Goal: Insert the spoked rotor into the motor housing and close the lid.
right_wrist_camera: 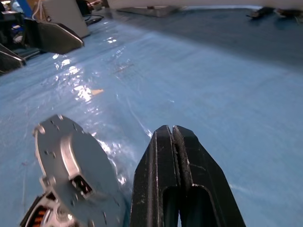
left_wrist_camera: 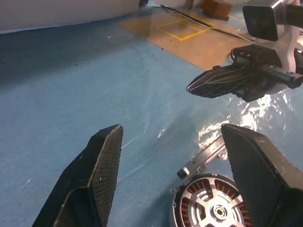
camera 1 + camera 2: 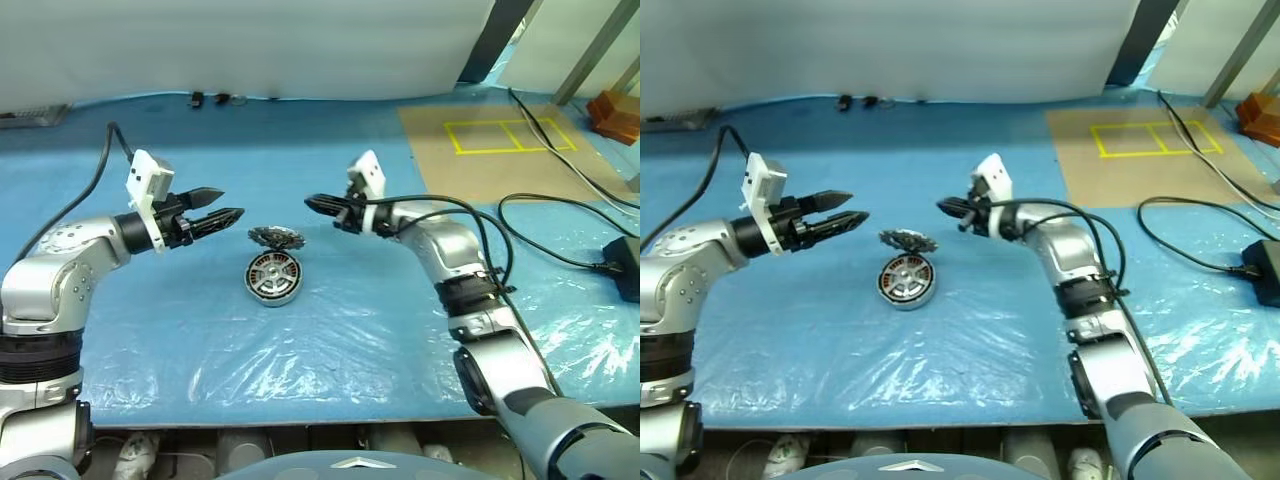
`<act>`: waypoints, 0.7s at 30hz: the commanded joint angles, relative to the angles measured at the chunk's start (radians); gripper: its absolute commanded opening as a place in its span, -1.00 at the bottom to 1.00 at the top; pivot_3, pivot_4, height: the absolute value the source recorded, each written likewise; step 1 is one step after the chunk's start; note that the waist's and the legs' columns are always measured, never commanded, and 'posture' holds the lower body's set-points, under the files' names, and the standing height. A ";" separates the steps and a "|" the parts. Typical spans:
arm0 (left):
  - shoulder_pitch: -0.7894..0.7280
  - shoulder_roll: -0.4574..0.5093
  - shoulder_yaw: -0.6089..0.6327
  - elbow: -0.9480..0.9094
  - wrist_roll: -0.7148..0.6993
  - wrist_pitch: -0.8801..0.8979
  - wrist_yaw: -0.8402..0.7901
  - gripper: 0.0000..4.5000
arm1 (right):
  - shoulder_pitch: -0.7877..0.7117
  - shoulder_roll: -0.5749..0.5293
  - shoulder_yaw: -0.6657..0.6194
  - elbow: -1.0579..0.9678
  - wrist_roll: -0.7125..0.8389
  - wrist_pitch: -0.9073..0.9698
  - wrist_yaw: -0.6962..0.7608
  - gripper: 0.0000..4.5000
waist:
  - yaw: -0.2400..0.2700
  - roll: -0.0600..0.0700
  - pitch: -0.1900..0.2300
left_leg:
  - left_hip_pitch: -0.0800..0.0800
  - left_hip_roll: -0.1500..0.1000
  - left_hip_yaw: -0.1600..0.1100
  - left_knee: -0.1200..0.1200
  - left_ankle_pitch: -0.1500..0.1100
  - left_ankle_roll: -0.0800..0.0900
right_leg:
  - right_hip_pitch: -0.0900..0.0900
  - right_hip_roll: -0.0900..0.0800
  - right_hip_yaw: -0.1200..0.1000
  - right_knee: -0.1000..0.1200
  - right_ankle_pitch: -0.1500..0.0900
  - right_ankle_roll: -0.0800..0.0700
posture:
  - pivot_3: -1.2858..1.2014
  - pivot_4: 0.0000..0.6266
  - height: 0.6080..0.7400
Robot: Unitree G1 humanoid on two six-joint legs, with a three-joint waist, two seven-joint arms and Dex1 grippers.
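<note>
A: Near the table's (image 3: 330, 380) left edge, what's the left gripper (image 3: 222, 209) doing?

B: It hangs above the blue sheet (image 3: 300, 160), pointing toward the middle. Its jaws stand wide apart with nothing between them.

A: And the housing (image 3: 273, 277)?

B: About mid-table, a bit nearer the front edge than the back, lying flat with its open face up. It's a shallow round silver-grey case; inside runs a ring of copper-orange windings around pale metal spokes and a small hub.

A: The lid (image 3: 277, 238)?

B: Open, standing up from the housing's far rim and joined there by a small hinge. The face toward the housing looks toothed; the right wrist view shows the other face smooth, flat and grey with a small dark slot.

A: And on the right?

B: The right gripper (image 3: 316, 203) hovers above the sheet just right of the lid, pointing left, its jaws pressed together and holding nothing. Both grippers are clear of the housing. A tan board (image 3: 500, 150) with yellow lines lies toward the back right corner, with black cables (image 3: 560, 215) trailing toward the right edge.
</note>
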 commanded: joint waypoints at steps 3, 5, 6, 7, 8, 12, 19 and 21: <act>0.025 -0.034 0.076 -0.077 -0.089 0.052 0.092 0.54 | -0.043 0.078 0.063 0.052 -0.015 -0.025 0.058 -1.00 | 0.000 -0.001 0.000 | -0.001 0.000 0.000 0.000 0.000 0.000 | 0.000 0.000 0.000 -0.001 0.000 0.000 | 0.03 -0.52 1.00; 0.047 -0.030 0.070 -0.100 -0.095 0.051 0.095 0.54 | -0.036 0.078 0.087 0.032 -0.013 -0.010 0.102 -1.00 | 0.000 -0.001 0.001 | -0.001 0.000 -0.001 0.000 0.000 0.000 | 0.000 0.000 -0.001 -0.001 0.000 0.000 | 0.03 -0.52 1.00; 0.055 -0.028 0.068 -0.107 -0.101 0.052 0.097 0.54 | -0.032 0.071 0.098 0.017 -0.006 0.005 0.131 -1.00 | 0.001 -0.001 0.001 | 0.000 0.000 -0.001 0.000 0.001 0.002 | 0.000 0.000 -0.001 -0.001 0.000 0.000 | 0.03 -0.52 1.00; 0.058 -0.025 0.066 -0.110 -0.107 0.053 0.097 0.54 | -0.026 0.059 0.112 0.000 -0.004 0.015 0.162 -1.00 | 0.003 -0.001 0.001 | -0.001 0.000 -0.001 0.000 0.002 0.003 | 0.000 0.000 -0.001 -0.002 0.000 0.000 | 0.03 -0.52 1.00; 0.062 -0.023 0.064 -0.113 -0.112 0.054 0.098 0.54 | -0.019 0.044 0.129 -0.018 -0.002 0.029 0.196 -1.00 | 0.006 -0.001 0.001 | 0.000 0.000 -0.002 0.000 0.002 0.003 | 0.000 0.000 -0.002 -0.002 0.000 0.000 | 0.03 -0.52 1.00; 0.064 -0.024 0.043 -0.116 -0.116 0.053 0.097 0.54 | 0.007 -0.003 0.182 -0.059 -0.004 0.066 0.290 -1.00 | 0.008 -0.002 0.001 | 0.001 0.000 -0.002 0.001 0.002 0.003 | 0.001 0.000 -0.002 -0.002 0.000 0.000 | 0.03 -0.52 1.00; 0.059 -0.028 -0.018 -0.114 -0.106 0.044 0.091 0.54 | 0.039 0.023 0.222 0.003 -0.039 0.072 0.283 -1.00 | -0.002 -0.002 0.001 | 0.001 0.000 -0.002 0.001 0.002 0.003 | 0.001 0.000 -0.002 0.000 0.000 0.000 | 0.03 -0.52 1.00; 0.054 -0.028 -0.029 -0.108 -0.105 0.040 0.092 0.54 | 0.047 0.037 0.227 0.042 -0.057 0.053 0.270 -1.00 | -0.002 -0.002 0.001 | 0.001 0.000 -0.002 0.001 0.002 0.003 | 0.001 0.000 -0.002 0.001 0.000 0.000 | 0.03 -0.52 1.00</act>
